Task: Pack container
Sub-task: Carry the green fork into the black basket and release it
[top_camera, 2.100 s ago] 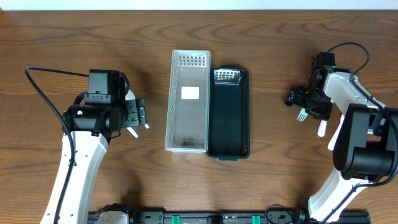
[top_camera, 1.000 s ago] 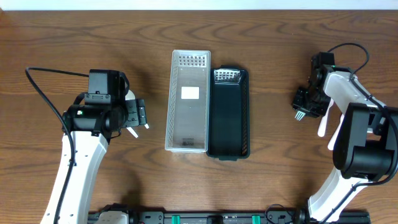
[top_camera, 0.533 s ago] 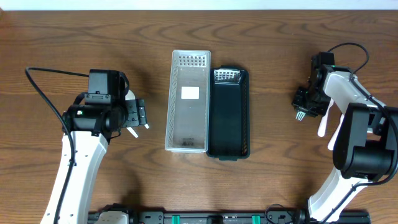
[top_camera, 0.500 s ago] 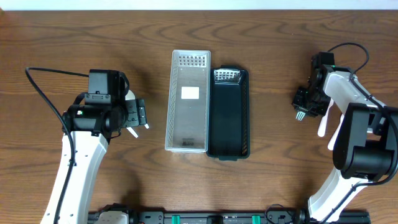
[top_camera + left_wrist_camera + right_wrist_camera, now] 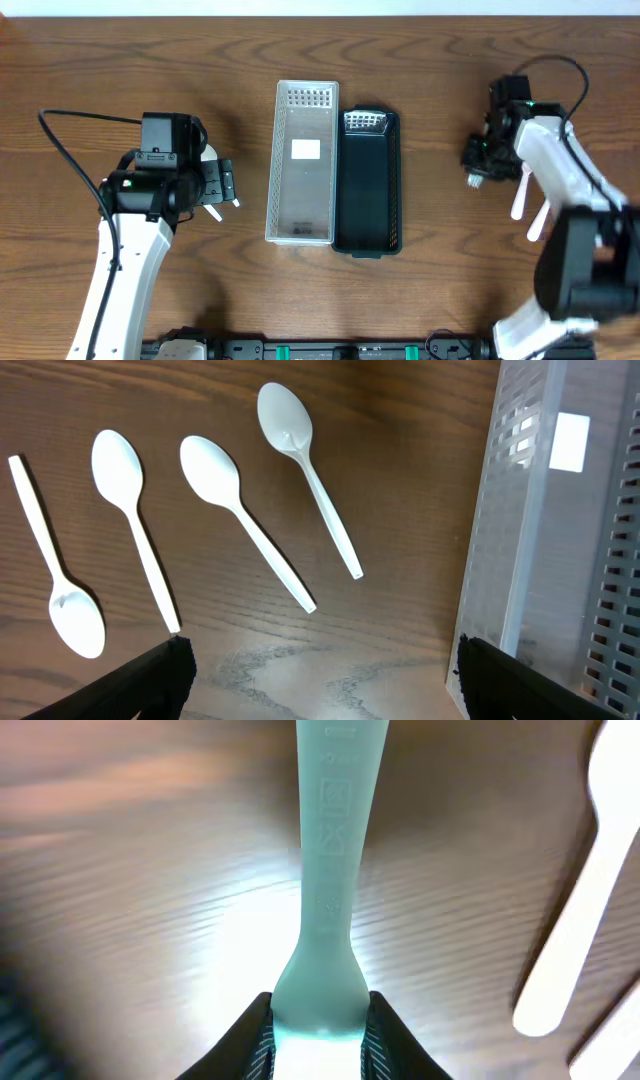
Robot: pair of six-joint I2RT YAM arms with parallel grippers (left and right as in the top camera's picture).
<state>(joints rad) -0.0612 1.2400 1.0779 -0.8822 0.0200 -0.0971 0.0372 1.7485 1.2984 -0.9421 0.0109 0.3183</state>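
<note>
My right gripper (image 5: 478, 163) is shut on a pale green plastic fork (image 5: 472, 181), right of the containers. In the right wrist view the fork's handle (image 5: 325, 870) runs up and away from the gripper (image 5: 320, 1032), pinched between both pads above the wood. A clear slotted container (image 5: 271, 200) and a black container (image 5: 368, 195) lie side by side at the table's middle. My left gripper (image 5: 225, 187) hangs open left of them. Its fingers (image 5: 165, 672) stand wide apart over bare wood, just below several white spoons (image 5: 240, 515). The clear container's wall (image 5: 520, 540) is at their right.
Two white utensil handles (image 5: 520, 195) lie on the wood right of the right gripper; one shows in the right wrist view (image 5: 585, 890). A cable loops over each arm. The table's far edge runs along the top.
The right gripper has tightened on the fork and moved up and slightly left with it, lifting it off the table. The left arm has stayed still.
</note>
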